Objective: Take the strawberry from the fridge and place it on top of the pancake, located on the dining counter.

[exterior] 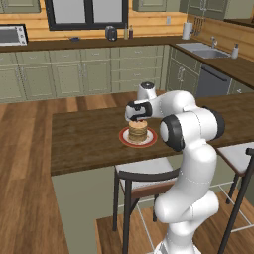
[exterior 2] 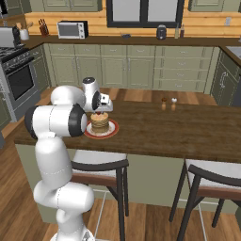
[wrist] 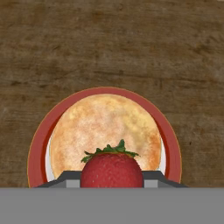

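clearly the carrying is done and the setting-down is the step in hand: the gripper (exterior: 138,119) hangs right over the pancake (exterior: 138,132), which sits stacked on its red-rimmed plate (exterior: 125,138) on the dining counter (exterior: 84,139). from the hand view the strawberry (wrist: 112,169) is pinched between the two dark fingers (wrist: 65,178), green leaves up toward the far side, and the round tan top of the stack (wrist: 105,129) lies just beyond it, so the fruit looks to be above the near part of the stack rather than dead over its middle. in the right base view a small red speck of the fruit (exterior 2: 97,113) shows under the hand, just above the top pancake (exterior 2: 100,122); whether it already touches i cannot tell from here. as i judge it, the next move calls for little: perhaps a slight nudge toward the centre of the stack, a short descent until the berry rests on the top cake, then a gentle parting of the jaws and a straight lift away. the risk i see is the round berry rolling off the edge of the stack if it is let go too near the rim or from too high. two stools (exterior 2: 101,164) stand tucked under the counter, clear of the arm.
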